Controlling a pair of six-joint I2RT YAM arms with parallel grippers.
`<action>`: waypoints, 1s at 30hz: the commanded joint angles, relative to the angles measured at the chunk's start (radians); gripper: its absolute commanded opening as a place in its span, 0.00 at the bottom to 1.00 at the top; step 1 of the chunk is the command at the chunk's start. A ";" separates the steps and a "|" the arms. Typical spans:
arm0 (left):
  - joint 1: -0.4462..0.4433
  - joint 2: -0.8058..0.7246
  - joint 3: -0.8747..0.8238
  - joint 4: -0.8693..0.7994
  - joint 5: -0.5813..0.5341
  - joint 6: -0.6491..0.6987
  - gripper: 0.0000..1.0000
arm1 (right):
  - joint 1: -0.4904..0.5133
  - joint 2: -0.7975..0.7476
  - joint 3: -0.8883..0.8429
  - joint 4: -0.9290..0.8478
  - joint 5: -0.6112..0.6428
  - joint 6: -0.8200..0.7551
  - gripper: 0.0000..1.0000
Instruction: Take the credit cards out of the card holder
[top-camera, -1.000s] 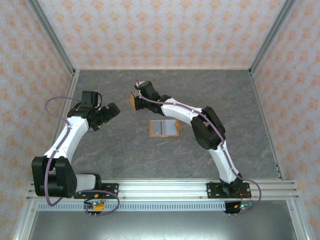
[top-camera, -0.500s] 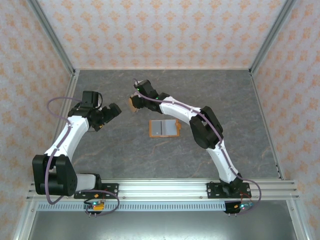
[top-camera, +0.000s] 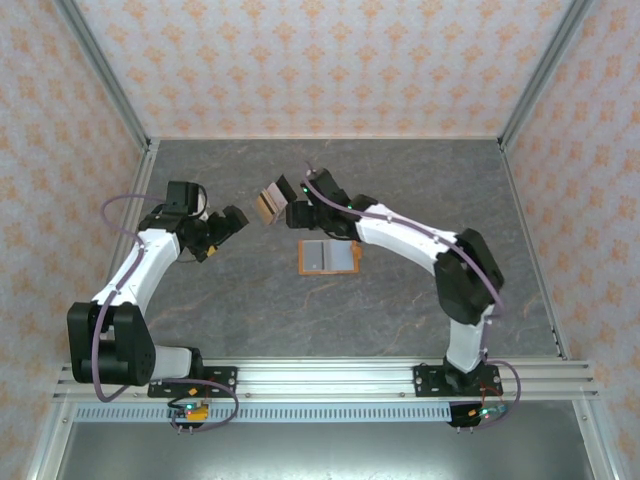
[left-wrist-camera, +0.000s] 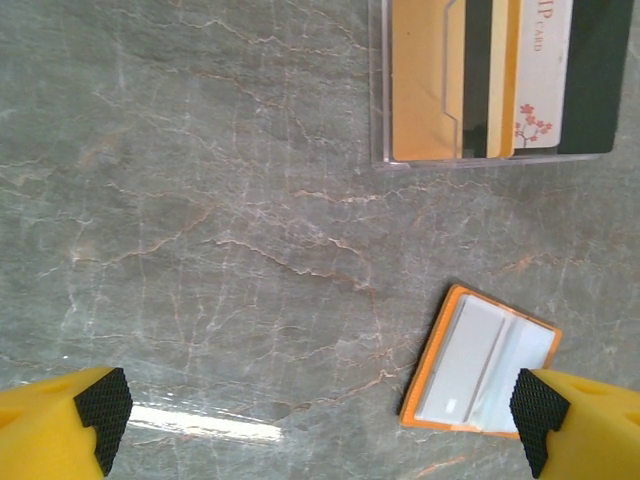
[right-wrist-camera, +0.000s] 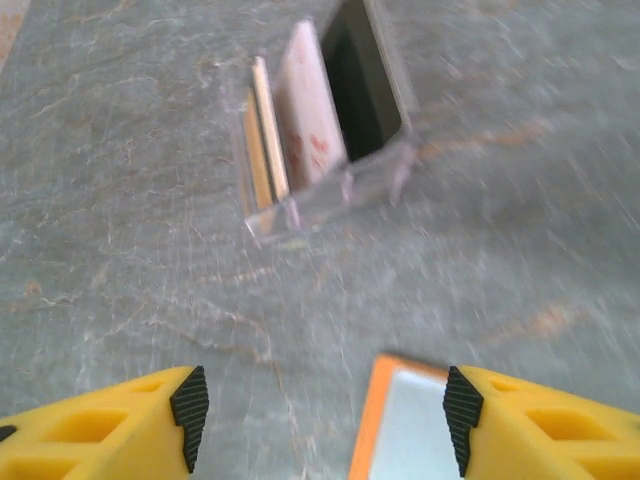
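Our right arm has pulled back from the clear stand, and its right gripper is now spread and empty near the card holder lying mid-table. The left gripper waits wide open. The credit cards sit in the stand, but we judge one still in the holder, though blur leaves doubt.

Table glossy stone-look; stand clear plastic; card holder smooth.

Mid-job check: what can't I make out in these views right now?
Left wrist: cards in the clear stand cut off by the top edge; holder corner behind a finger of the left pincer.
Right wrist: motion blur smears the card faces; holder cut off by the bottom edge.
Top: cards too small to count.
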 joint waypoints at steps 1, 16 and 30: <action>0.002 0.015 -0.009 0.044 0.043 -0.018 1.00 | 0.007 -0.055 -0.089 -0.088 0.054 0.122 0.67; -0.201 0.110 0.045 0.071 -0.053 -0.121 1.00 | -0.001 0.073 -0.050 -0.201 -0.023 0.131 0.55; -0.275 0.125 0.024 0.090 -0.100 -0.216 1.00 | 0.001 0.188 0.035 -0.371 0.092 -0.030 0.52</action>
